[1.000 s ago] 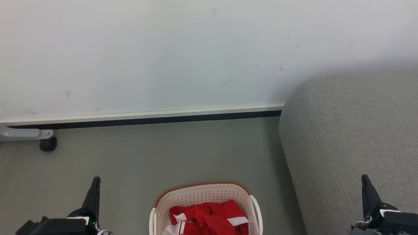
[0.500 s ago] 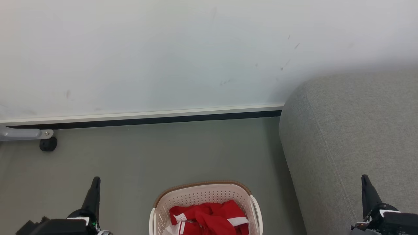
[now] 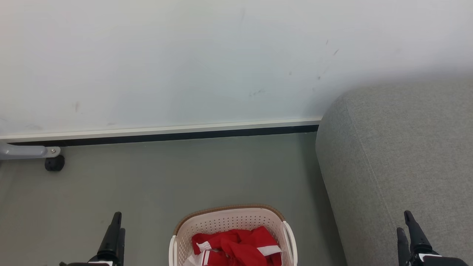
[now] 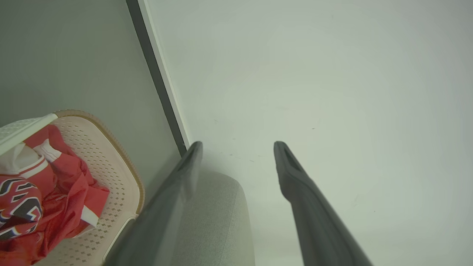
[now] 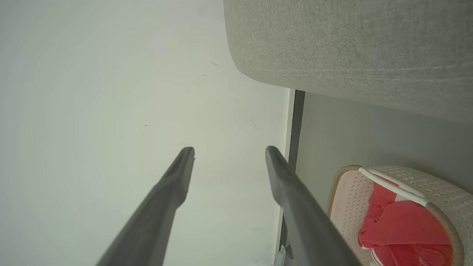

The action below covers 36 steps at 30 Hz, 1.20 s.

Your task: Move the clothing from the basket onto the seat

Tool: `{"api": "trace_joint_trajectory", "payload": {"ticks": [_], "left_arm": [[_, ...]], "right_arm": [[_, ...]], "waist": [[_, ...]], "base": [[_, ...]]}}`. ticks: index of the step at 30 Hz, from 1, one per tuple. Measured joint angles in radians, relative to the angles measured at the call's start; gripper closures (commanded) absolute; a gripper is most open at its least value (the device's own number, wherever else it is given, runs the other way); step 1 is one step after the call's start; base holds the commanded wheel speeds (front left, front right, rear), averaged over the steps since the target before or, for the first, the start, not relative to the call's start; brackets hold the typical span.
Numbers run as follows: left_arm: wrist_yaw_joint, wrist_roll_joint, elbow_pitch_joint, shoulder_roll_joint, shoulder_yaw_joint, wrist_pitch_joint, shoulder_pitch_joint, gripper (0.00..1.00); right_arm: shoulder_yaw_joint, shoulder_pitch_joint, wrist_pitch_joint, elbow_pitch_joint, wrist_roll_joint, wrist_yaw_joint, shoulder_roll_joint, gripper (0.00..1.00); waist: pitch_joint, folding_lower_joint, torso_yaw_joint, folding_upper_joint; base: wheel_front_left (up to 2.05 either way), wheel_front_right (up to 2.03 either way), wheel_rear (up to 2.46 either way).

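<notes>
White wall (image 3: pixel 184 55) at the back, a few scuff marks. One pale skirting (image 3: pixel 166 127) over a dark strip, grey-green floor (image 3: pixel 184 173) in front.

Basket (image 3: pixel 229 220): count 1. It stands on the floor, well clear of the wall edge, beside the seat (image 3: pixel 406 147) with a strip of floor between them, not touching. Right wrist view shows one white handle (image 5: pixel 391 186) crossing its rim.

Seat: count 1. Grey fabric, rounded edge, one fine seam, along the floor's right side up to the wall.

Clothing (image 3: pixel 236 245): all inside the basket, one crumpled red heap with white stripes and panels. Left wrist view shows a dark number outlined in white on one piece. Can't tell how many garments are in the heap.

Grippers: 2, two dark fingers each, both pointing toward the wall.
- Left gripper (image 3: pixel 119 222): over the floor, left of the basket, well apart from it. Jaws spread, gripping nothing.
- Right gripper (image 3: pixel 403 221): over the seat's near part. Jaws spread too, gripping nothing.

Far left of the floor, at the wall edge: one grey leg (image 3: pixel 26 151) with one black caster (image 3: pixel 54 163).
</notes>
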Motion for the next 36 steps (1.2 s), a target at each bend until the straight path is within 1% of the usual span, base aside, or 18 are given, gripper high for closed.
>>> {"api": "trace_joint_trajectory", "payload": {"ticks": [6, 10, 15, 24, 36], "left_arm": [[0.0, 0.044, -0.01, 0.0, -0.014, -0.021, -0.001, 0.0], [0.008, 0.072, -0.018, 0.002, -0.029, -0.033, -0.003, 0.0], [0.019, 0.143, -0.03, 0.007, -0.044, -0.052, -0.006, 0.0], [0.059, 0.299, -0.056, 0.021, -0.082, -0.081, -0.013, 0.0], [0.096, 0.506, -0.085, 0.057, -0.129, -0.123, -0.016, 0.0]], "right_arm": [[0.008, 0.0, -0.019, -0.007, -0.032, -0.002, 0.0, 0.0], [0.018, 0.0, -0.035, -0.021, -0.077, -0.02, 0.0, 0.0], [0.043, 0.0, -0.052, -0.04, -0.156, -0.045, -0.001, 0.0], [0.098, -0.002, -0.081, -0.064, -0.307, -0.063, -0.003, 0.0], [0.174, -0.008, -0.124, -0.083, -0.516, -0.095, -0.027, 0.0]], "waist": [[0.0, 0.0, 0.0, 0.0], [-0.001, 0.0, -0.001, 0.0], [-0.001, 0.0, -0.002, 0.0], [-0.002, 0.0001, -0.005, 0.0001], [-0.003, 0.0, -0.008, 0.0]], "base": [[0.0, 0.0, 0.0], [0.0, 0.0, 0.0], [0.0, 0.0, 0.0], [0.0, 0.0, 0.0], [0.0, 0.0, 0.0]]}}
